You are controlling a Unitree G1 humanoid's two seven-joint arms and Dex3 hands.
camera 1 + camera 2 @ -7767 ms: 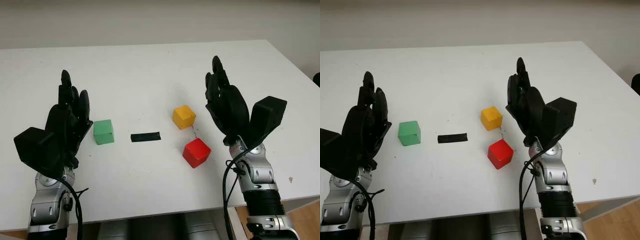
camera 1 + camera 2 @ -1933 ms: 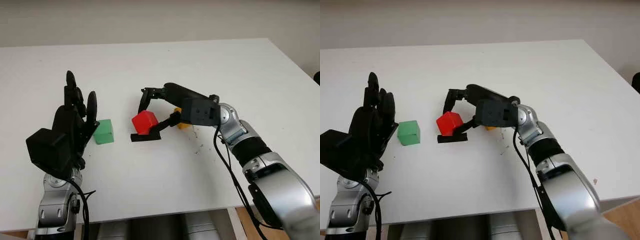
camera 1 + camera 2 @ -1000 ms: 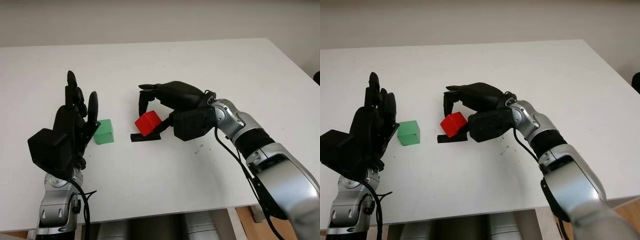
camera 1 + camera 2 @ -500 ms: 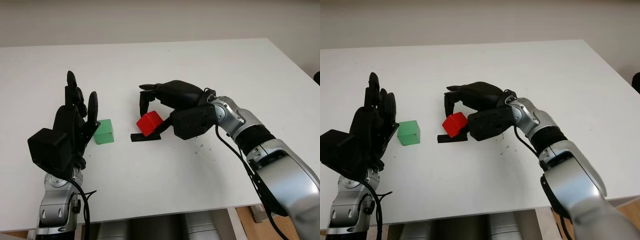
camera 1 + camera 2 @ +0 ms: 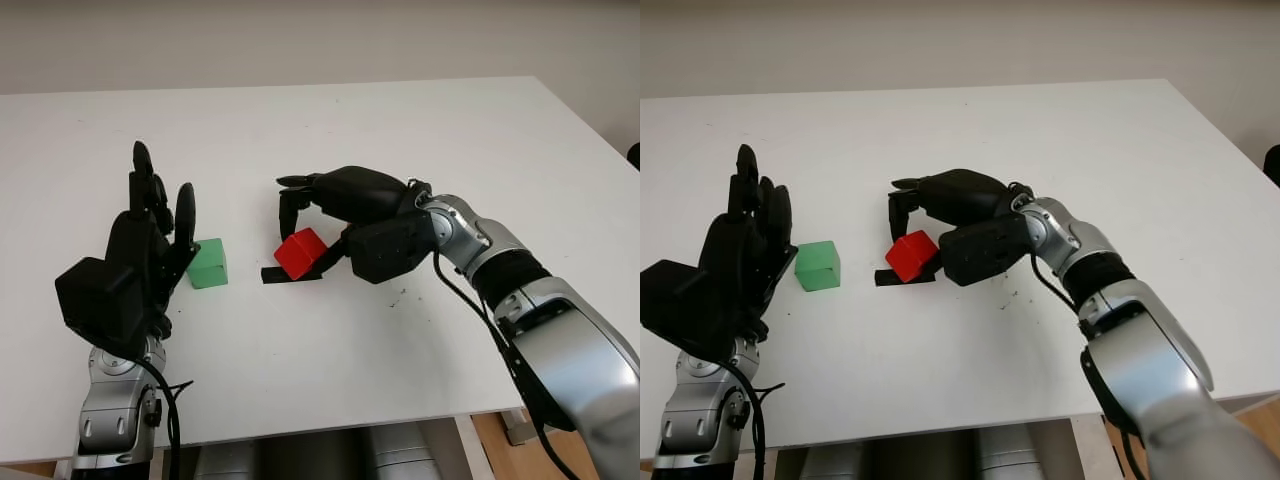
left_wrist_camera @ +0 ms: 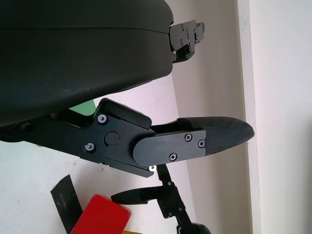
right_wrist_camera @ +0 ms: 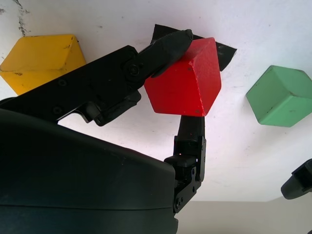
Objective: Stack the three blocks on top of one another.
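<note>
The right hand (image 5: 325, 215) is reaching across the middle of the white worktop (image 5: 400, 130) and is gripping the small red cube-shaped block (image 5: 301, 253). In the right wrist view one black finger (image 7: 168, 46) is pressing on the block's upper edge while another is bracing it from the opposite side, so the pinch runs across two opposed faces. The block is sitting tilted in that grip, one corner lower than the rest, right over the short strip of black tape (image 5: 902, 277) stuck near the worktop's centre. I cannot tell whether the low corner is touching the tape or hanging just clear of it. Judging from the task, the tape seems to be marking where the stack should stand, which would explain why the red block is being brought there as the base.

The yellow cube-shaped block (image 7: 41, 61) is lying on the worktop just beside the right hand, on the side away from the tape, mostly tucked under the palm. The green cube-shaped block (image 5: 208, 263) is resting flat, apart from the tape on the side nearer the left edge of the worktop. Both are waiting to be stacked.

The left hand (image 5: 135, 255) is open and holding nothing, raised upright just beside the green block, probably because that block is the nearest one for it to take.

The tilt matters: the red block will likely need to be levelled before release, or the stack will start crooked.
</note>
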